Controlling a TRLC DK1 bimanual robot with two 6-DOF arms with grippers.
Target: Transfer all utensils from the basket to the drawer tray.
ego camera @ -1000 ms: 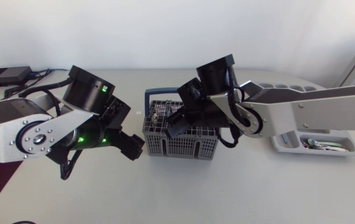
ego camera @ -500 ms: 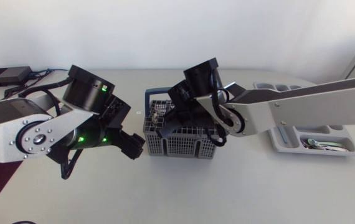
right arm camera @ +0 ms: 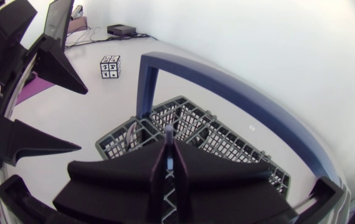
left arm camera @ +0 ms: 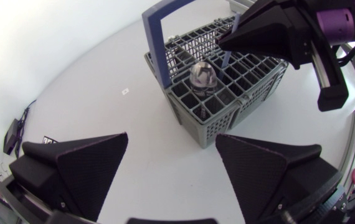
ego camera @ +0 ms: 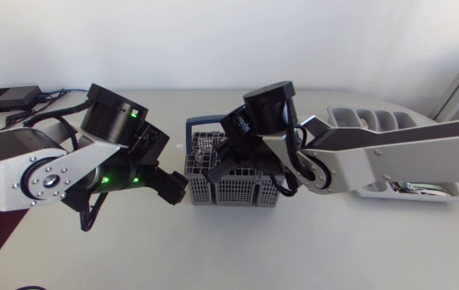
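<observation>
Close by the blue hoop [right arm camera: 146, 93] of the grey basket [ego camera: 233, 192], the right gripper [right arm camera: 169, 149] pinches a slim bluish utensil [right arm camera: 168, 132]; the left gripper [left arm camera: 172, 138] gapes over the table [left arm camera: 103, 93] alongside.

The grey, blue-handled basket [ego camera: 237, 193] stands in the middle of the desk [ego camera: 237, 250]. The left arm comes in from 9 o'clock, and the left pincer [ego camera: 171, 190] hangs just beside the basket's wall at its 9 o'clock side. The right arm comes in from 3 o'clock and passes above the drawer tray [ego camera: 374, 121], which lies at 3 o'clock from the basket. The right pincer [ego camera: 217, 167] is low over the basket's 9 o'clock half. Some shiny utensils [ego camera: 411, 187] lie in the tray, toward its 5 o'clock end.
</observation>
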